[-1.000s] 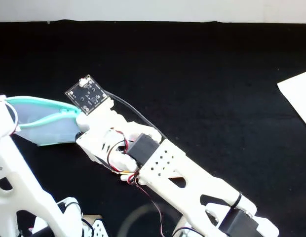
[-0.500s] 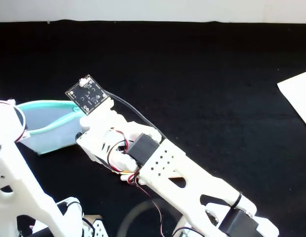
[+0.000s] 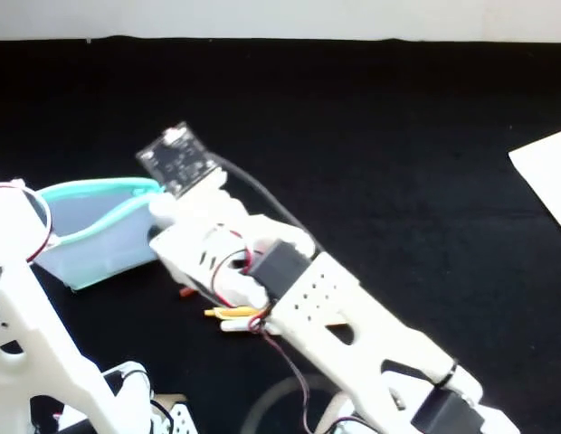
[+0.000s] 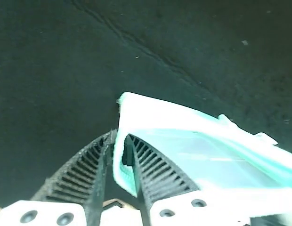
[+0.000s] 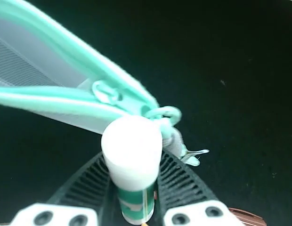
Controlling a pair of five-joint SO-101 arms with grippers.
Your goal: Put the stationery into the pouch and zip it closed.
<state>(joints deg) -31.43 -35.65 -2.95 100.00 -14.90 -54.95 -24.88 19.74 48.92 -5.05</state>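
Left gripper (image 4: 120, 146): fingers clamped on the end edge of the teal pouch (image 3: 95, 240). In the high view the pouch sits at 9 o'clock on the black table (image 3: 398, 136). Its two zip bands stand apart, so the mouth reads as open.

Right gripper (image 5: 133, 158): at the pouch's 3 o'clock end, fingers closed on a glue stick (image 5: 131, 141). The stick's white cap is just beside the zip pull (image 5: 167, 114).

Loose pens (image 3: 233, 314) lie at 5 o'clock from the pouch, under the right arm.

Handling, judged:
- The pouch looks soft and thin and is likely to sag and fold, so the stitched edge band is the firmest hold.
- The glue stick looks rigid, light and smooth-walled and may slip or twist, so a mid-barrel grip suits it.
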